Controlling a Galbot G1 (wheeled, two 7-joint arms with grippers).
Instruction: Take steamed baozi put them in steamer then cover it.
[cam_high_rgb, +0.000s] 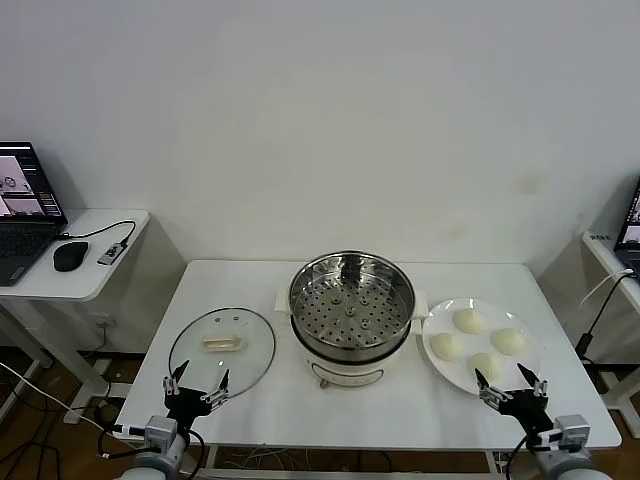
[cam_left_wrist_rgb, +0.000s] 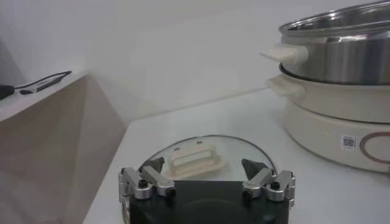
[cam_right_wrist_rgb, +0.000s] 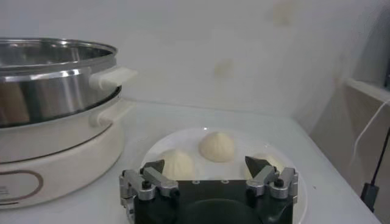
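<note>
the left claw (cam_high_rgb: 197, 386) hangs low at the near edge of the white table (cam_high_rgb: 260, 400), its two black fingers spread wide with nothing between them. in the left wrist view the same claw (cam_left_wrist_rgb: 205, 170) shows its fingertips apart and bare, pointed at the cover (cam_left_wrist_rgb: 201, 157). the cover (cam_high_rgb: 222, 345) lies flat on the table just beyond the left claw, a clear glass disc with a metal rim and a cream handle (cam_high_rgb: 223, 343) at its centre; the claw is near its near rim, but whether they touch i cannot tell.

the right claw (cam_high_rgb: 510, 385) sits at the near edge on the other side, also spread wide and holding nothing. its wrist view shows the claw (cam_right_wrist_rgb: 207, 167) open above the near rim of a flat white plate (cam_right_wrist_rgb: 304, 201). on that plate (cam_high_rgb: 432, 330) lie the four steamed baozi (cam_high_rgb: 479, 343), smooth and cream-white, set close together but apart from the claw; from the wrist only three buns (cam_right_wrist_rgb: 217, 147) can be made out.

between cover and plate stands the steamer (cam_high_rgb: 352, 315), a shiny steel pot on a cream-white base, open at the top, its perforated tray (cam_high_rgb: 350, 310) bare. the plate sits just beside the steamer on the robot's right, the cover just beside it on the left.

off the table's left stands a small side desk (cam_high_rgb: 85, 275) with a laptop (cam_high_rgb: 25, 210), a black mouse (cam_high_rgb: 70, 256) and a cable.
</note>
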